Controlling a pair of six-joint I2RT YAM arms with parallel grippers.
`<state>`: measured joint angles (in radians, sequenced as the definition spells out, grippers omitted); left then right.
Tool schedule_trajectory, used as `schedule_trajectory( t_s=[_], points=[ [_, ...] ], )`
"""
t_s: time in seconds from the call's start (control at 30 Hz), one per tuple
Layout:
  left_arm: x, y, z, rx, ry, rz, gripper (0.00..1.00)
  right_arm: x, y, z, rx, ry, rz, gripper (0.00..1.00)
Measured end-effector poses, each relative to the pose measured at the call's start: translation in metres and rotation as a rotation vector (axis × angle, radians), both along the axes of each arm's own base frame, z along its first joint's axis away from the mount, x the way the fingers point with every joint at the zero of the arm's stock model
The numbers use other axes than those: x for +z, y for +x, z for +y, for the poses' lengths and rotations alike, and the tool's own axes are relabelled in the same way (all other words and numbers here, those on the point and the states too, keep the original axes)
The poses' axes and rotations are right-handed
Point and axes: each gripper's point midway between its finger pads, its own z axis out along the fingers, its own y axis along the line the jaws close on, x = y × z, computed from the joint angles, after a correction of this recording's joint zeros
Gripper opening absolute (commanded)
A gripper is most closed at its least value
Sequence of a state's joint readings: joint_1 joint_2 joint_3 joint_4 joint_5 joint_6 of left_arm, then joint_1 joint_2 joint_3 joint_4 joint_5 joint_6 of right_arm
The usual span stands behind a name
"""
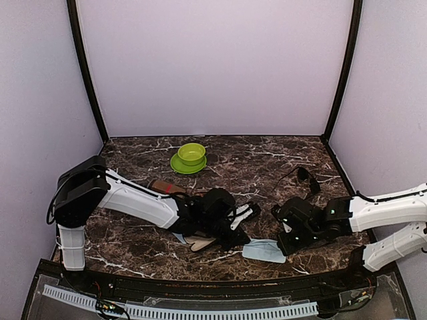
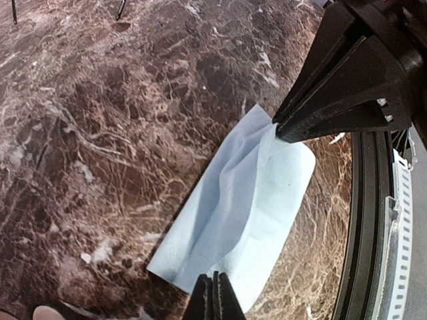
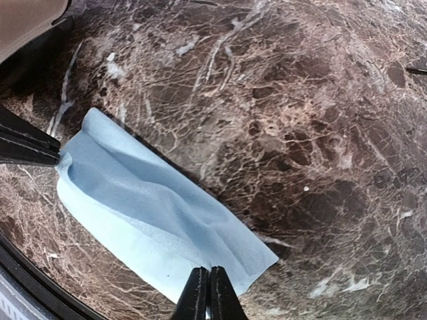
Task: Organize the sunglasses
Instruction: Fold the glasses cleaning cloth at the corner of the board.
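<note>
One pair of sunglasses [image 1: 304, 177], thin black wire with dark lenses, lies on the marble at the right rear, apart from both arms. Between the arms a light blue cloth [image 1: 263, 251] rests near the front edge. My left gripper [image 1: 241, 241] is shut on the cloth's left end; in the left wrist view its jaws [image 2: 215, 279] pinch the edge of the cloth [image 2: 247, 200]. My right gripper [image 1: 281, 248] is shut on the opposite end, its jaws [image 3: 209, 272] closed over the cloth [image 3: 147, 207].
A green bowl on a green plate [image 1: 190, 157] stands at the back centre. A reddish-brown oblong thing [image 1: 167, 187] lies behind the left forearm. A beige object [image 1: 200, 243] lies partly hidden under the left arm. The table's dark front rim [image 1: 200, 283] runs close by.
</note>
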<state>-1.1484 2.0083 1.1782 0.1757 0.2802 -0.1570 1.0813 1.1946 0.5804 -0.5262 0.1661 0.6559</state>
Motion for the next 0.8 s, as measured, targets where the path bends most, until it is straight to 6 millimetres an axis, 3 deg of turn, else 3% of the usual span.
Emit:
schedule_trajectory(
  t_s=[0.8],
  points=[
    [-0.015, -0.024, 0.006, -0.051, 0.058, 0.003, 0.06, -0.007, -0.016, -0.004, 0.0, -0.016, 0.023, 0.16]
  ],
)
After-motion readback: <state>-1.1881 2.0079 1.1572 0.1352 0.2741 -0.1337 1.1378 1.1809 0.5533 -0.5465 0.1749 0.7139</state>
